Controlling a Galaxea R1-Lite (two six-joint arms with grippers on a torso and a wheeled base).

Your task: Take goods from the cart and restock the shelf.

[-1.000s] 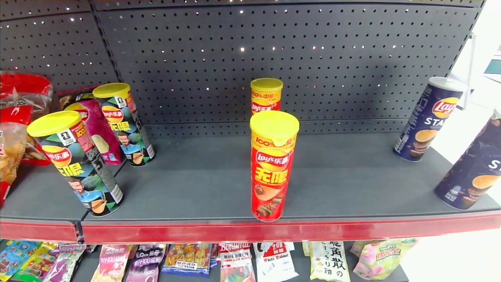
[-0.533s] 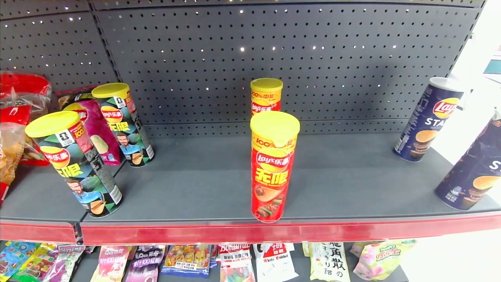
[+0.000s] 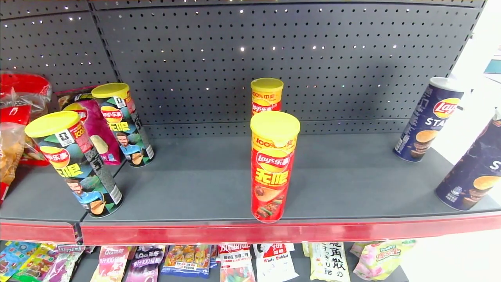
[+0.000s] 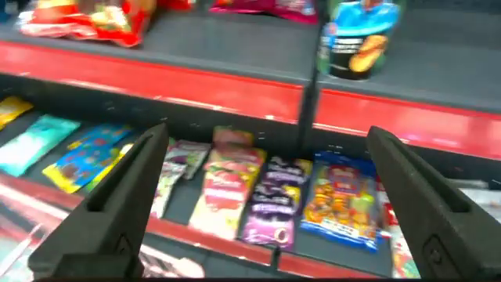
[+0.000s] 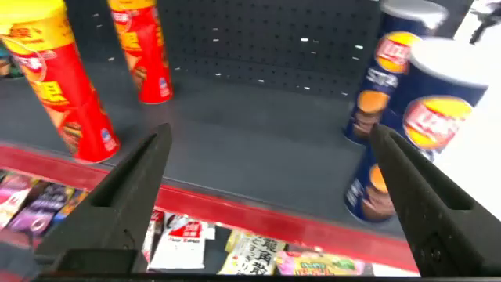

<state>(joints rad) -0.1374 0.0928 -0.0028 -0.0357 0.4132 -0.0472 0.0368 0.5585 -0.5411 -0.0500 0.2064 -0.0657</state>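
"Reporting gripper states?"
"Left gripper and right gripper gape empty, facing the dark grey metal shelf. Tall red cardboard can with yellow lid stands at its front edge, unmoved since a second ago; nothing new delivered."

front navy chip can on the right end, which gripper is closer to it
Right. The right gripper is open before the shelf, with the front navy can just past one finger; the left gripper is low by the snack bags, under the dark can.
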